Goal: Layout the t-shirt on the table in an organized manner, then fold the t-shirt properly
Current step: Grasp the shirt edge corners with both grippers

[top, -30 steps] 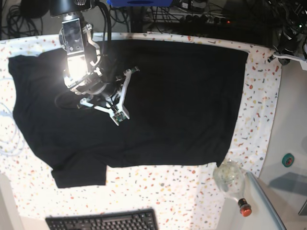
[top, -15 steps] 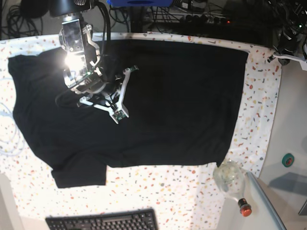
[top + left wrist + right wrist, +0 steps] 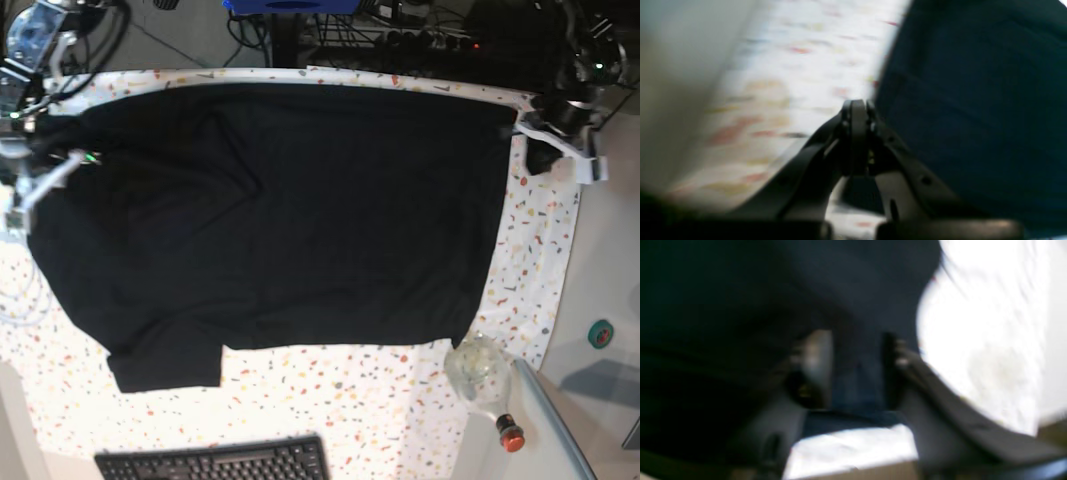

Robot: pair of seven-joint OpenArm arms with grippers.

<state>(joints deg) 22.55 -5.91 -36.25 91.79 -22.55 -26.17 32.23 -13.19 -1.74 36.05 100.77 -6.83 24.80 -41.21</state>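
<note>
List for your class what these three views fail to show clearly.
- Right wrist view: motion blur smears the right gripper and t-shirt; grasp unreadable.
- Base view: left gripper too small to read its jaws.
- Base view: keyboard cut off by bottom edge.

One t-shirt [image 3: 270,220] lies on one table [image 3: 350,400], with two short sleeves apparent, though the sleeve at the far left corner is partly hidden. Two grippers are present: one left gripper [image 3: 545,135] and one right gripper [image 3: 35,165]. Other items count as one keyboard [image 3: 215,463], one clear bottle [image 3: 480,375] with one red cap, and one green tape roll [image 3: 600,333].
</note>
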